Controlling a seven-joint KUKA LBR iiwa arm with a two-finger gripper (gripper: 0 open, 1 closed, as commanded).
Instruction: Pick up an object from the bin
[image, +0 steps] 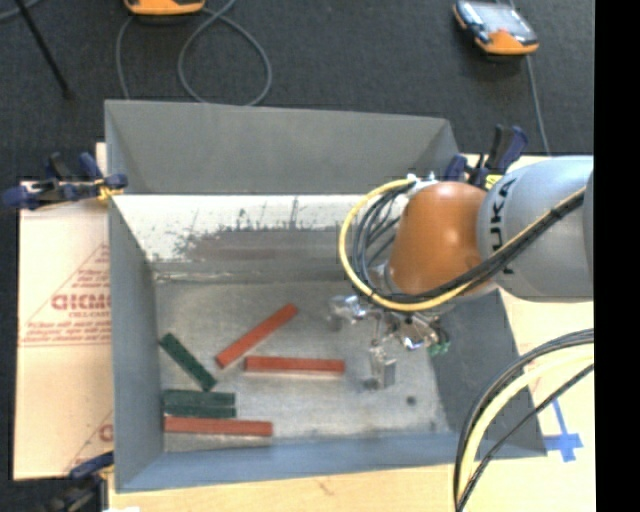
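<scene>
Hanging low over the floor of the bin, the tool stands at the end of the arm under its orange cover and loops of cable. Whether it is released or clenched cannot be told from this angle. It is over bare grey floor, just beside the right end of the middle red bar, with a small gap between the two.

That bar lies flat, its long axis running left to right across the view, and its right end points at the tool. Above the middle red bar, and close to its left end, a second red bar slants, rising toward the right. Left of the middle red bar a dark green bar lies at the opposite slant. Below and to the left of the middle red bar a second green bar lies level, with a third red bar just beneath it, parallel and near the front wall.
</scene>
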